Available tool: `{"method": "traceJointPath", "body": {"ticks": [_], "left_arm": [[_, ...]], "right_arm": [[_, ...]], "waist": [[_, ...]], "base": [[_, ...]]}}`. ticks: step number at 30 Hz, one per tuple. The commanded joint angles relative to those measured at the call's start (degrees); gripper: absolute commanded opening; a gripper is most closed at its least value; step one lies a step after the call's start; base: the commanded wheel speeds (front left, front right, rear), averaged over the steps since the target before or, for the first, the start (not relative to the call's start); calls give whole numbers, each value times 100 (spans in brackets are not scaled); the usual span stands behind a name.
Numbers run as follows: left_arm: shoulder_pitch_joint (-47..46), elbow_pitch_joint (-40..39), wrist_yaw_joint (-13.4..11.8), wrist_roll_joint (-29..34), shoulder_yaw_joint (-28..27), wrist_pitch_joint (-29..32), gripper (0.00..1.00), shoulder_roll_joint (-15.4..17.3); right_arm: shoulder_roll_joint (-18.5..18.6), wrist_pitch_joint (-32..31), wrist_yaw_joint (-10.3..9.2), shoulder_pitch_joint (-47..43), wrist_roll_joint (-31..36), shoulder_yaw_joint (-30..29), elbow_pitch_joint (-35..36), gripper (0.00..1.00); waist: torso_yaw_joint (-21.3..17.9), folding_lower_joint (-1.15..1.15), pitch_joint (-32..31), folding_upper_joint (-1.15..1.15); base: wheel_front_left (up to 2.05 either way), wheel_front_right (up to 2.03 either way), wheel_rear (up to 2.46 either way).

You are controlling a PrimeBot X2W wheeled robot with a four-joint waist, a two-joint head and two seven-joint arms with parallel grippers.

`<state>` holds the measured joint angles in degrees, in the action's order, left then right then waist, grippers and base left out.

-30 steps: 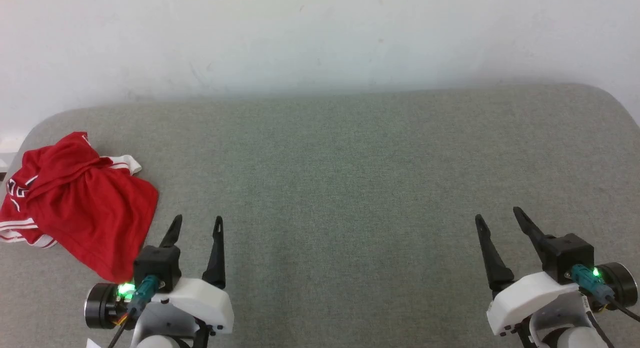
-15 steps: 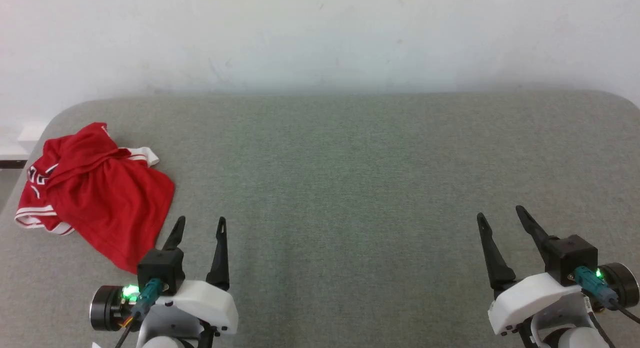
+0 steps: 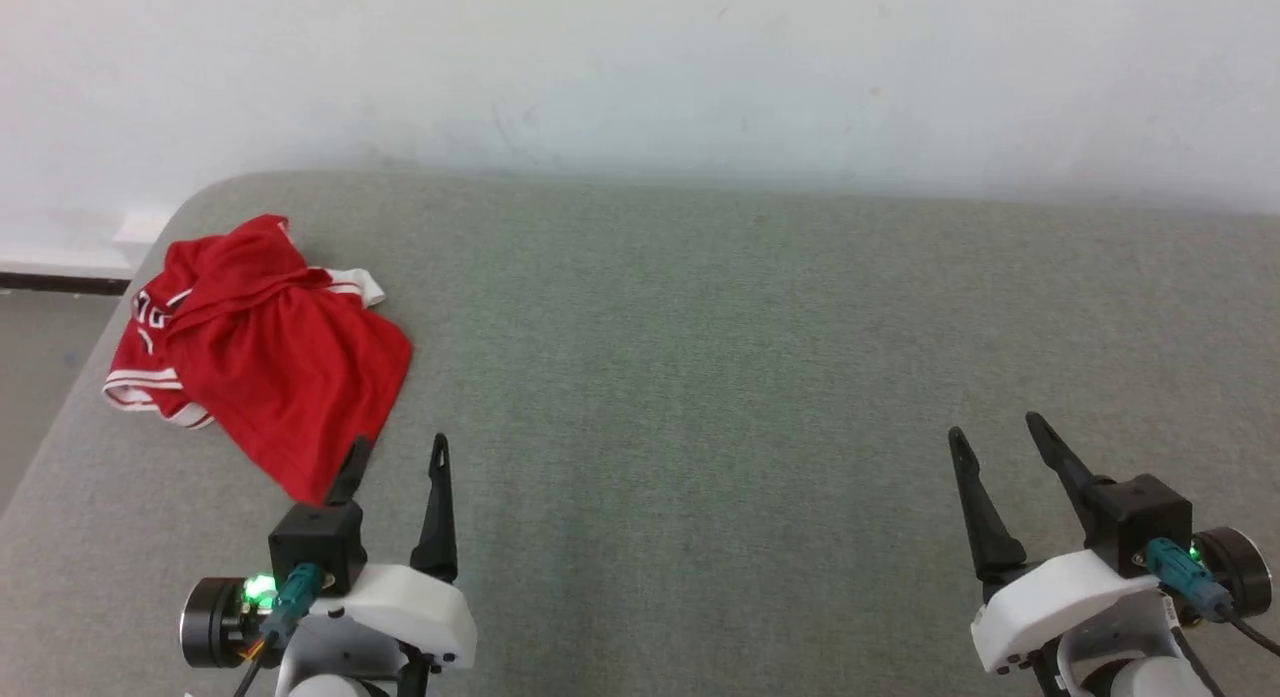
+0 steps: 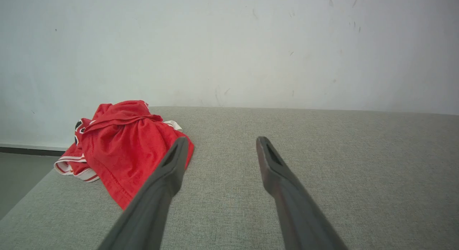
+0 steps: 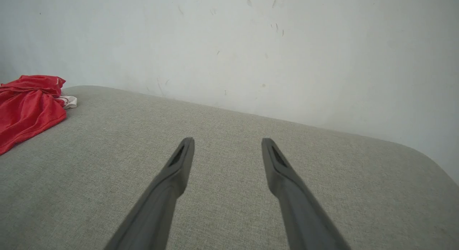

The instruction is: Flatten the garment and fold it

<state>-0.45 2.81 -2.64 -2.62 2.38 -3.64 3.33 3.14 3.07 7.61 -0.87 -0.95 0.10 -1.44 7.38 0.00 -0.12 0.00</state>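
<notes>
Nothing done yet: the garment (image 3: 255, 352) lies crumpled far left on the counter (image 3: 700, 377) — left end effector (image 3: 398, 445) and right end effector (image 3: 995, 425) both spread, empty.

Garment (image 3: 270, 377), ahead-left of the left hand (image 3: 398, 441), was red. Its sleeve edges were white with red-and-white striped trim, and a scrap of black print outlined in white showed on the side away from that hand. Left and right hand (image 3: 996, 427) alike had dark fingers (image 3: 436, 497), white housing, a teal plug and a green light. Bench (image 3: 700, 377) was grey-green with a fine woven fleck. Wall (image 3: 640, 67) was off-white and faintly scuffed.
</notes>
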Motion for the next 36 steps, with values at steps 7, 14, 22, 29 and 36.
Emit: {"method": "traceJointPath", "body": {"ticks": [7,14,22,29,36], "left_arm": [[-127,64,-112,-98,70,-131,100,55],[-138,103,-193,-166,102,-215,100,78],[-139,151,-292,-248,131,-311,100,108],[-150,187,-375,-319,156,-395,100,139],[-158,224,-464,-396,181,-479,100,166]], "right_arm": [[-9,86,-4,80,-48,27,-51,100],[-11,145,-5,106,-61,56,-75,100],[-12,218,-5,123,-88,98,-118,100],[-14,289,-6,141,-103,127,-153,100],[-15,353,-7,152,-123,151,-194,100]], "waist": [[351,0,9,0],[606,0,19,0],[870,0,0,0],[1076,0,2,0],[1275,0,-8,0]], "base": [[0,0,0],[0,0,0],[0,0,0],[0,0,0],[0,0,0]]}}
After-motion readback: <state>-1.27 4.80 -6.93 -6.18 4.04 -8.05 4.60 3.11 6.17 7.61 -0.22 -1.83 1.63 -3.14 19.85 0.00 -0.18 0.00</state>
